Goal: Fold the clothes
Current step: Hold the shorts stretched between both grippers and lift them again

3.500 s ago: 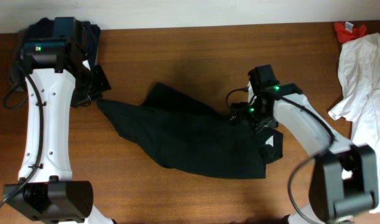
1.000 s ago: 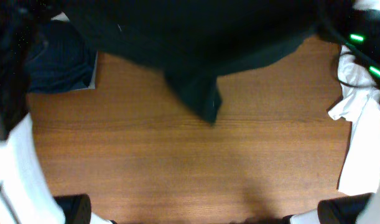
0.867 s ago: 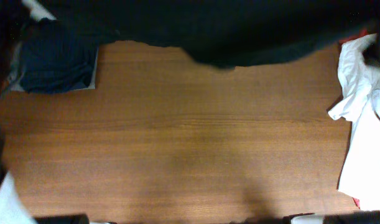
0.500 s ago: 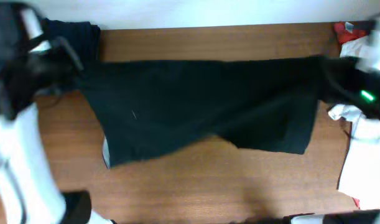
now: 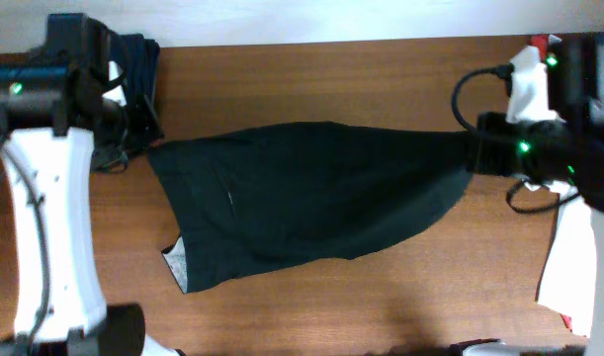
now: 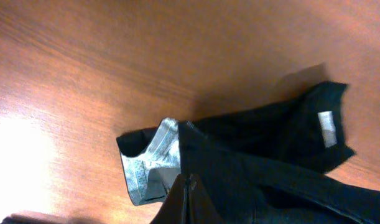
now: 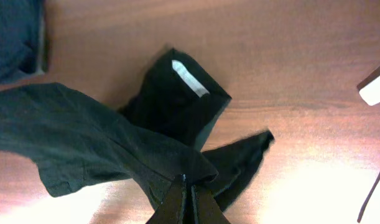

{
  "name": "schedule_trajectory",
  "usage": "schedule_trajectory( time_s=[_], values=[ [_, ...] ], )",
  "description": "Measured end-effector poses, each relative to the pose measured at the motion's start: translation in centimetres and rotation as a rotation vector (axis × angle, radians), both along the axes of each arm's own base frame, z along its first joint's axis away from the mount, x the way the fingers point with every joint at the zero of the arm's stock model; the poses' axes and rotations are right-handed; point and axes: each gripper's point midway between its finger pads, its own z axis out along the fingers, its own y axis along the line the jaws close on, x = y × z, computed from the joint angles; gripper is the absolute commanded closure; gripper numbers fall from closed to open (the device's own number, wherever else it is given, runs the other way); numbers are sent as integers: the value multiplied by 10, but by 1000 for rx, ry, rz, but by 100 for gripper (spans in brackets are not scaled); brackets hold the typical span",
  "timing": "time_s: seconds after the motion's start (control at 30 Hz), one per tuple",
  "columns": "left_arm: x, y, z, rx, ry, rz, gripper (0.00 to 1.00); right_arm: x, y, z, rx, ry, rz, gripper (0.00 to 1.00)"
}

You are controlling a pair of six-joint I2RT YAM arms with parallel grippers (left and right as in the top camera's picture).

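Observation:
The large black garment (image 5: 302,198) of the clothes hangs stretched out above the wooden table between my two arms. My left gripper (image 5: 145,148) is shut on its left edge and my right gripper (image 5: 472,150) is shut on its right edge. In the left wrist view the left gripper (image 6: 186,198) pinches black cloth (image 6: 258,168) beside a pale patterned lining (image 6: 146,165). In the right wrist view the right gripper (image 7: 186,200) clamps a black fold (image 7: 115,143), with a white label (image 7: 186,74) showing farther off.
Navy clothes (image 5: 135,61) are piled at the table's back left corner, behind the left arm. White clothes (image 5: 578,247) lie along the right edge, with a small red piece (image 5: 547,44) at the back right. Bare table (image 5: 381,307) shows in front of the black garment.
The black garment, held high near the camera a second ago, has come down and now hangs spread above the table. Both arms have dropped back to the table's sides, still gripping it.

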Motion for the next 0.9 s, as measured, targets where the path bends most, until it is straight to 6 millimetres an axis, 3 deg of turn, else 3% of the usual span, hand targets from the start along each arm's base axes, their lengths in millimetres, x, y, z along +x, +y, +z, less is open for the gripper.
schedule_trajectory(
  time_s=[0.2,0.27,0.33,0.43,0.57,0.73,0.9],
  values=[
    [-62,-7,74,-16,-262,-26,99,-33,-3,27,12,-114,0,95],
    [-90,-11,98,-28,-361,-40,99,-42,-4,27,12,-121,0,96],
    [-109,-13,108,-35,-409,-46,99,-46,-5,20,10,-100,0,96],
    [-133,-14,100,-41,-410,-50,99,-51,-5,-3,2,-24,0,96],
    [-151,-15,68,-44,-332,-48,99,-50,-5,-32,-8,76,1,96],
    [-145,-15,28,-50,-192,-44,99,-51,-5,-37,-11,93,3,96],
    [-125,-14,28,-50,-220,-45,99,-50,-5,-36,-11,88,3,96]
  ],
)
